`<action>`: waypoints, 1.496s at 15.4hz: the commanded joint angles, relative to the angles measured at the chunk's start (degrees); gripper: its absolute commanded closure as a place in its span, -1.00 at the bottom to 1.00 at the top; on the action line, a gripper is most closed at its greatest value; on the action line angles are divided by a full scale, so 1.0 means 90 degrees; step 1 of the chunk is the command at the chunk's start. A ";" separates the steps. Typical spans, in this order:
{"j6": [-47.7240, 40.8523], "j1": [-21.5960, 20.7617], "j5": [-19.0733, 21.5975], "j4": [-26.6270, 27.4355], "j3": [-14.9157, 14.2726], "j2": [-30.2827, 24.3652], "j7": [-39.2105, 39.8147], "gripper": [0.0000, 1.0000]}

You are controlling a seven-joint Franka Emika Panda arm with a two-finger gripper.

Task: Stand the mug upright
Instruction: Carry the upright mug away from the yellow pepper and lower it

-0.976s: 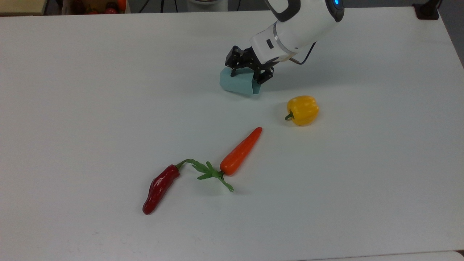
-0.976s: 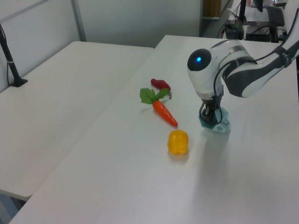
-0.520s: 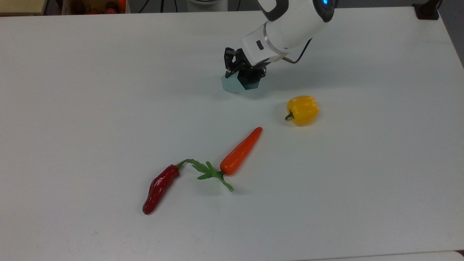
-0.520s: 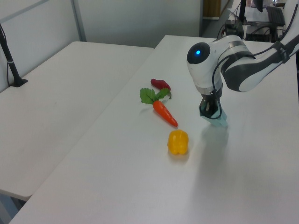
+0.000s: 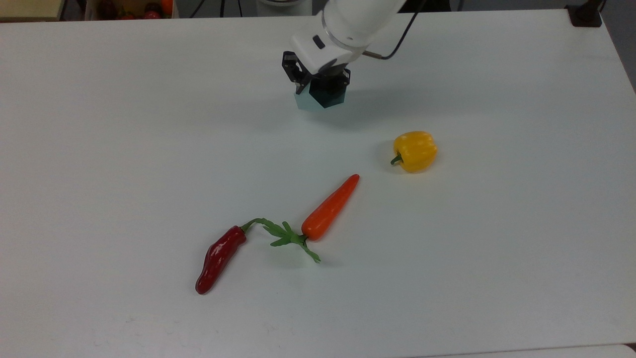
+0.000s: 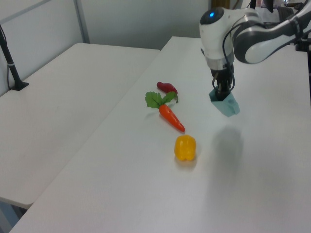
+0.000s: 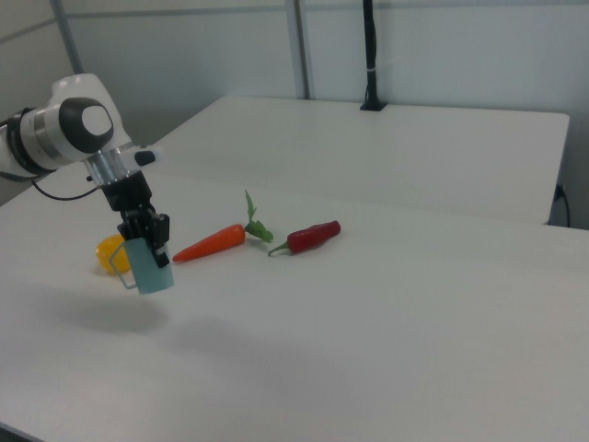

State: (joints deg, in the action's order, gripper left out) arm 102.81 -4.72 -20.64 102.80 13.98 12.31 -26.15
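Mug contents: the mug (image 5: 318,97) shows a dark hexagonal opening in the top view; nothing can be made out inside it.
Mug look: pale blue-teal, faceted, tapering from the wide rim to a narrower base; a thin handle loop juts toward the right view's left.
Mug place: raised off the white table (image 5: 99,149), hanging from the gripper and tilted, with its shadow lying apart on the tabletop in the left view and the right view.
Gripper: the gripper (image 5: 318,79) has its black fingers closed on the mug's rim, pointing down.
Other things: a yellow bell pepper (image 5: 415,150), a carrot (image 5: 330,207) with green leaves, and a red chilli pepper (image 5: 218,258) lie on the table, well apart from the mug.
Hard to see: the fingertips are hidden by the mug's wall; the pepper sits partly behind the mug in the right view.
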 commanded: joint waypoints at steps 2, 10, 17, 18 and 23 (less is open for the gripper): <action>0.1084 -0.0042 0.0642 0.0686 -0.0731 -0.0703 0.1145 1.00; 0.2306 -0.0052 0.2087 0.1691 -0.1699 -0.1533 0.3304 1.00; 0.3284 0.0026 0.2691 0.2474 -0.2246 -0.1622 0.5175 1.00; 0.3294 0.0065 0.3099 0.2494 -0.2256 -0.1593 0.5800 1.00; 0.3352 0.0398 0.3758 0.2494 -0.2256 -0.1232 0.6832 1.00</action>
State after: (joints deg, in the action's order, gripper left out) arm 131.05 -1.72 11.38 124.07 -6.24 0.00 32.24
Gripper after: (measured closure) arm 0.925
